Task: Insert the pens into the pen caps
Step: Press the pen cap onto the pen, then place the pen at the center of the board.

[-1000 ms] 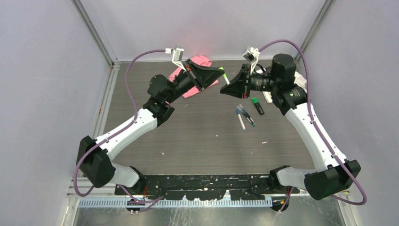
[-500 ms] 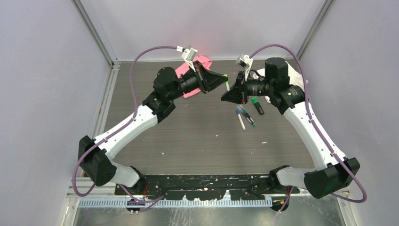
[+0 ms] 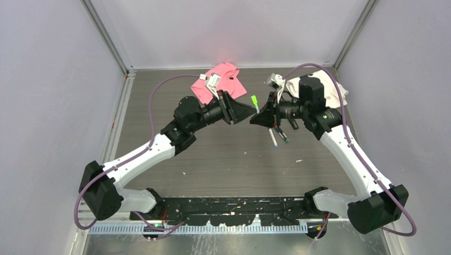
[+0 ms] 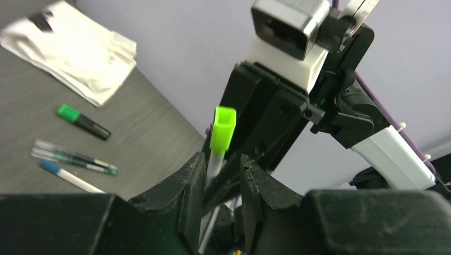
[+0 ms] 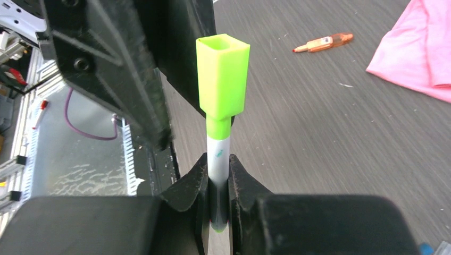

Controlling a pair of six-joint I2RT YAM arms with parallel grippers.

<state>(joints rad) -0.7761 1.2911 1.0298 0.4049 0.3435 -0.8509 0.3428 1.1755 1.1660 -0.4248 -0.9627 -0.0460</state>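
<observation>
So the right gripper (image 5: 218,180) is clamped tight on a white-bodied pen (image 5: 218,154). The pen sticks straight up out of the fingertips in the right wrist view, and the bright green cap (image 5: 223,74) is sitting on its top end with the square open mouth facing away from the gripper. From the top camera the pen's long axis runs from the right gripper (image 3: 255,118) toward the back wall, leaning a bit left, with the green cap (image 3: 254,100) at the far end, up off the table (image 3: 223,154).

The left gripper (image 4: 220,175) is right up against it with its jaws parted. The pen body (image 4: 214,164) passes through the gap, close to one finger, and the cap (image 4: 223,130) pokes out above the fingertips, so the left gripper isn't squeezing anything as far as I can see.

Down on the table: a black highlighter (image 4: 85,122) with a green end, two dark pens (image 4: 74,158) side by side, and a blue-ended pen (image 4: 69,177), all near the white cloth (image 4: 69,48). An orange pen (image 5: 323,42) lies near the pink cloth (image 5: 420,53).
</observation>
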